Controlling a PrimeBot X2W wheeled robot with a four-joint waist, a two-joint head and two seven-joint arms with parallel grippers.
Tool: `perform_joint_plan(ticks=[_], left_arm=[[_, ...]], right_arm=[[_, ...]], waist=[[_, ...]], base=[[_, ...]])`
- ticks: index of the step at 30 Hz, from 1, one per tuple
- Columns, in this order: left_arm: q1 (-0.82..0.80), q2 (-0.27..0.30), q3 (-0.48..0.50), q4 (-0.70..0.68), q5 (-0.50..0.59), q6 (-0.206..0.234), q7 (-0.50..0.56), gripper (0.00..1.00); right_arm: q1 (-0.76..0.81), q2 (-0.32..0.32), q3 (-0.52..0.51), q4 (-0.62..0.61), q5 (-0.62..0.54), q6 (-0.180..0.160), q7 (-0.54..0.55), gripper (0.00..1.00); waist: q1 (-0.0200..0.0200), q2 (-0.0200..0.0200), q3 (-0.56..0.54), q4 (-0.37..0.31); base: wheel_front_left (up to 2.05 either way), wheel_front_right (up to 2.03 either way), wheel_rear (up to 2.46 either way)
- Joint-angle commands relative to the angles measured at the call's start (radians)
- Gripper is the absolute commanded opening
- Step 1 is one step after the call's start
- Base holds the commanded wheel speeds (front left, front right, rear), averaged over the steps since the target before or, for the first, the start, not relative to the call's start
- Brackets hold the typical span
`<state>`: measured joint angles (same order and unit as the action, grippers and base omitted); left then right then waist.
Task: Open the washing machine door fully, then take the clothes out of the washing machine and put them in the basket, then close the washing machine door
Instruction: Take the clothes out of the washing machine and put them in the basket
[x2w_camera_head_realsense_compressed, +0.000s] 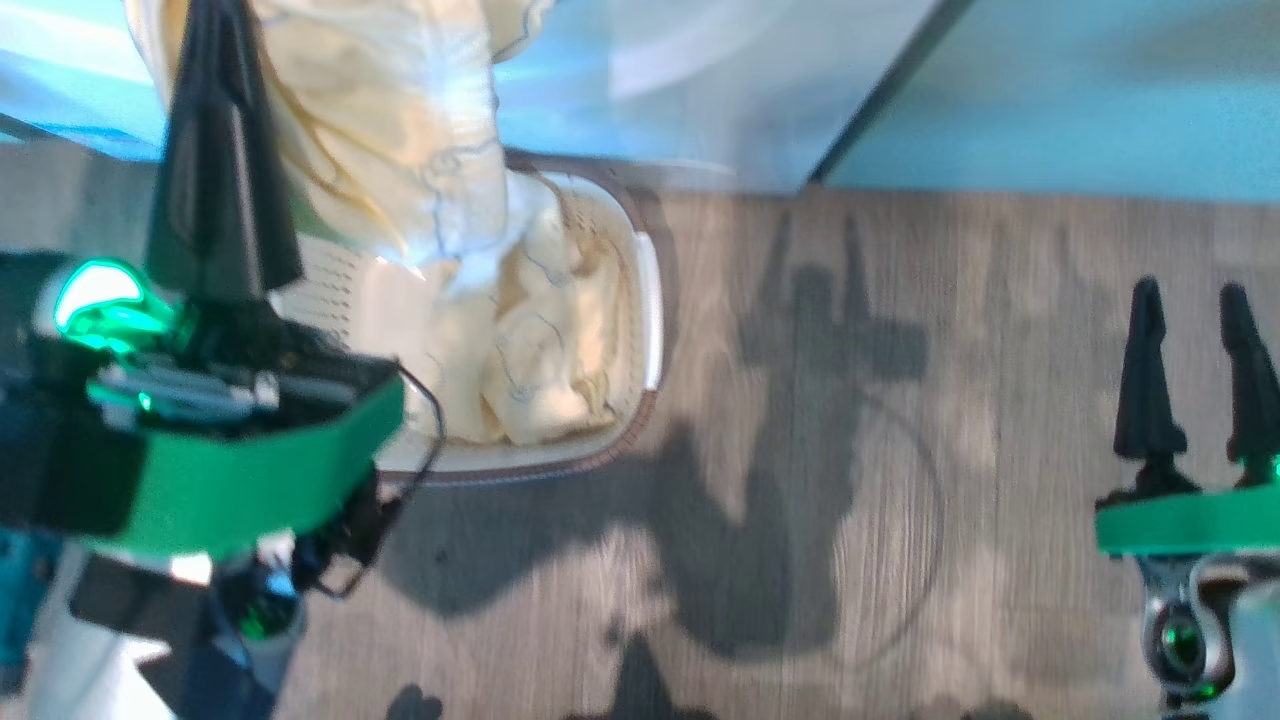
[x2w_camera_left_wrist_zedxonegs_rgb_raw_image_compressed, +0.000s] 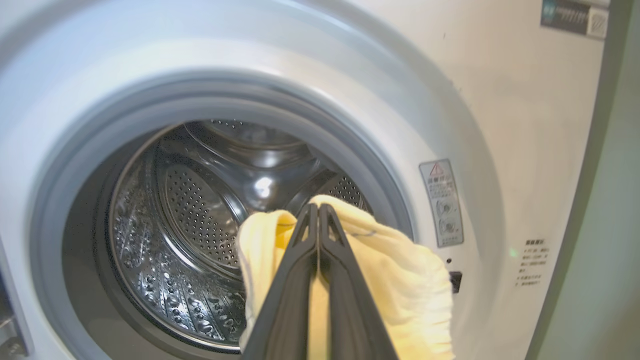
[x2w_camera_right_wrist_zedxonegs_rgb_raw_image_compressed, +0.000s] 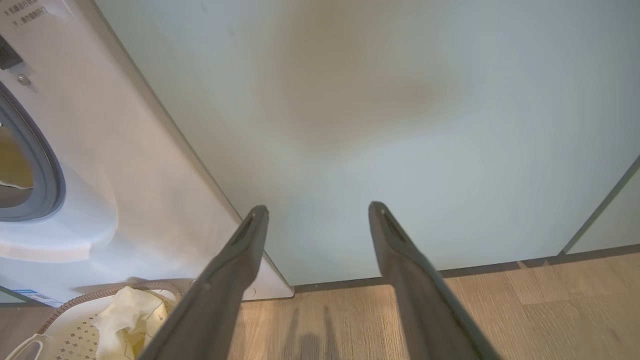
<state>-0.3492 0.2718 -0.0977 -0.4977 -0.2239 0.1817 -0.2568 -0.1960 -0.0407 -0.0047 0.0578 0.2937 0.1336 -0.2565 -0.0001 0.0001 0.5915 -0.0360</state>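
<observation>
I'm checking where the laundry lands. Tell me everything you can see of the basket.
The basket is a small rectangular tub of cream-white plastic with perforated walls, a brown rim and a pale side handle. It stands upright on the wood-look floor, close in front of the washing machine. Pale yellow clothes lie heaped inside it, and a piece hanging from the shut left gripper seems to reach down to them. Its near left corner is hidden.

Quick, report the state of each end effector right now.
Left end effector: shut on the clothes.
Right end effector: open, holding nothing.
</observation>
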Motion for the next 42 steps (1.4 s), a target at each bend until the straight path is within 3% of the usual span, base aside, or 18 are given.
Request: perform_joint_plan(ticks=[1, 8, 18, 30, 42], left_arm=[[0.014, -0.001, 0.045, -0.053, 0.021, -0.013, -0.005, 0.0], [0.123, -0.135, 0.066, -0.093, 0.084, -0.102, -0.005, 0.0], [0.197, -0.192, 0.12, -0.096, 0.114, -0.207, -0.005, 0.0], [0.203, -0.217, 0.078, 0.415, 0.022, -0.283, -0.005, 0.0], [-0.051, -0.195, 0.023, 1.015, -0.027, -0.309, -0.005, 0.0]], right_arm=[[0.037, -0.009, 0.012, -0.026, -0.01, -0.003, -0.005, 1.0], [0.102, -0.009, -0.003, -0.022, -0.019, -0.003, -0.005, 1.0], [0.143, -0.009, 0.006, -0.019, -0.014, -0.003, -0.005, 1.0], [0.127, -0.009, 0.018, -0.018, 0.005, -0.003, -0.005, 1.0], [0.082, -0.009, 0.031, -0.013, 0.033, -0.003, -0.005, 1.0]], waist=[[0.0001, -0.0001, -0.061, 0.037], [0.0001, -0.0001, -0.171, 0.072], [0.0001, -0.0001, -0.245, 0.094], [0.0001, -0.0001, -0.206, 0.061], [0.0001, -0.0001, -0.132, 0.016]], base=[[0.0, 0.0, 0.0], [0.0, 0.0, 0.0], [0.0, 0.0, 0.0], [0.0, 0.0, 0.0], [0.0, 0.0, 0.0]])
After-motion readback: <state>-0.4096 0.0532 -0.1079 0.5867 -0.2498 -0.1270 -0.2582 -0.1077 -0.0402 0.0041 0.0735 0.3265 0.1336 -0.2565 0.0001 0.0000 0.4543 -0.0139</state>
